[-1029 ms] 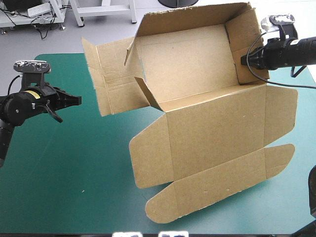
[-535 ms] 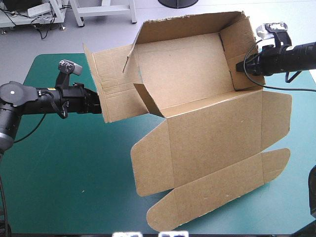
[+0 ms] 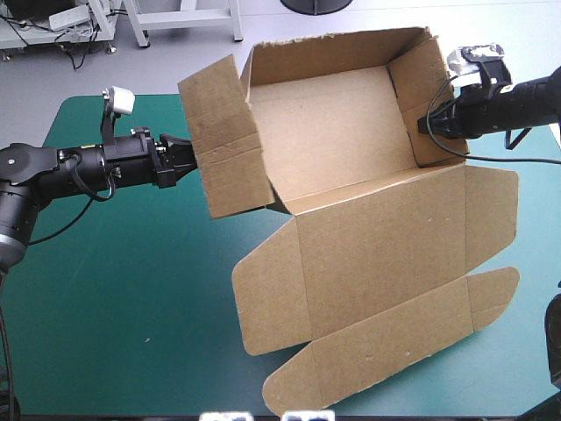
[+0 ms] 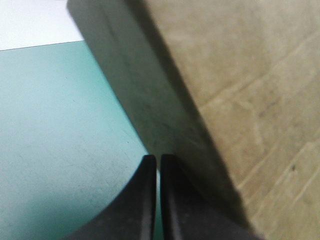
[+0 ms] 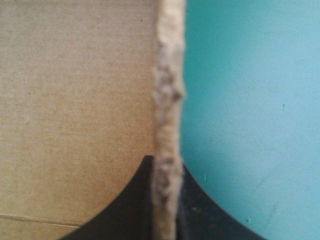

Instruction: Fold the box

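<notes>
Since earlier, the left wall (image 3: 226, 140) of the box (image 3: 351, 149) now stands upright, pushed by my clenched left hand (image 3: 182, 158). My right hand (image 3: 427, 124) pinches the right wall (image 3: 416, 88). On the counter (image 3: 114, 307), the board seems light and stiff; edges suit gripping.

Nothing to read there, folks: the brown box (image 3: 333, 123) was plain bare board in every view, and the teal-green table (image 3: 114, 307) carried no legible print, label or number.

Left claw (image 4: 156, 161) tips together; right claw (image 5: 165, 167) a sliver apart.
</notes>
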`<state>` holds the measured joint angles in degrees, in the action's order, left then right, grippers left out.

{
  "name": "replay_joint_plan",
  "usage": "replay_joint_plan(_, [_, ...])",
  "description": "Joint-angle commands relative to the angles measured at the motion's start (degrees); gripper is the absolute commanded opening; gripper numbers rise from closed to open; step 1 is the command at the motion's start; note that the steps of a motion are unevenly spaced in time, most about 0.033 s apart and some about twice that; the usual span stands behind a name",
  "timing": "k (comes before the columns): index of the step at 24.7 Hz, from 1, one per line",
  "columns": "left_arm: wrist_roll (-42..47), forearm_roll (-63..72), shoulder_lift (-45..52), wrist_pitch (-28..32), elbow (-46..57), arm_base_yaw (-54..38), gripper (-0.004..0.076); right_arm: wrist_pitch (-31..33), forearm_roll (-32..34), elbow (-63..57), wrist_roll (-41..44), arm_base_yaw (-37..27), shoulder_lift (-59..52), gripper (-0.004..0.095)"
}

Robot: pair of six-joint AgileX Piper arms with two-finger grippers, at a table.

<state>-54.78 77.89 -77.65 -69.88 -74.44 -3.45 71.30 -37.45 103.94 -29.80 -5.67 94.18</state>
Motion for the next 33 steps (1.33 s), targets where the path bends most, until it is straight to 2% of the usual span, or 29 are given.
replay_joint_plan(1, [-0.45,5.84,1.56,-4.47,-1.53,1.98,0.0015,-6.16,0.85,1.51,3.78,4.41,-2.91,-0.0019])
replay_joint_plan(4, [-0.45,5.99,1.56,-2.69,-1.53,2.87,0.0015,-10.32,2.91,1.51,5.39,9.08,-2.91,-0.0019])
replay_joint_plan(6, [1.36,5.79,1.56,0.90,-1.53,3.14,0.0015,-12.59,10.79,1.51,9.71,13.42,-2.57,-0.0019])
replay_joint_plan(8, [3.01,5.79,1.56,4.28,-1.53,3.14,0.0015,-12.85,13.90,1.51,11.77,14.92,-1.87,-0.0019])
replay_joint_plan(10, [3.01,5.39,1.56,7.31,-1.53,3.14,0.0015,-12.85,14.03,1.51,12.77,15.08,-0.89,-0.0019])
replay_joint_plan(14, [4.62,-0.70,1.56,9.41,-1.53,3.14,0.0031,-13.09,14.15,1.51,13.79,15.08,0.48,-0.0019])
replay_joint_plan(16, [6.44,-5.23,1.56,9.81,-1.53,3.14,0.0127,-12.97,14.15,1.51,14.02,15.19,1.27,-0.0019])
replay_joint_plan(21, [7.29,-6.93,1.56,10.53,-1.53,3.43,0.0401,-12.44,14.23,1.51,13.76,15.17,2.26,-0.0018])
replay_joint_plan(23, [7.94,-7.73,1.56,11.37,-1.53,4.17,0.0453,-13.08,14.23,1.51,13.76,15.17,2.26,-0.0019])
replay_joint_plan(29, [10.47,-12.41,0.51,16.39,-1.53,10.42,0.0456,-13.69,13.92,1.51,13.76,15.73,2.26,-0.0018])
replay_joint_plan(33, [15.20,-19.11,-0.28,23.85,-1.53,16.22,0.0447,-13.97,14.67,1.51,14.02,16.56,2.26,-0.0018])
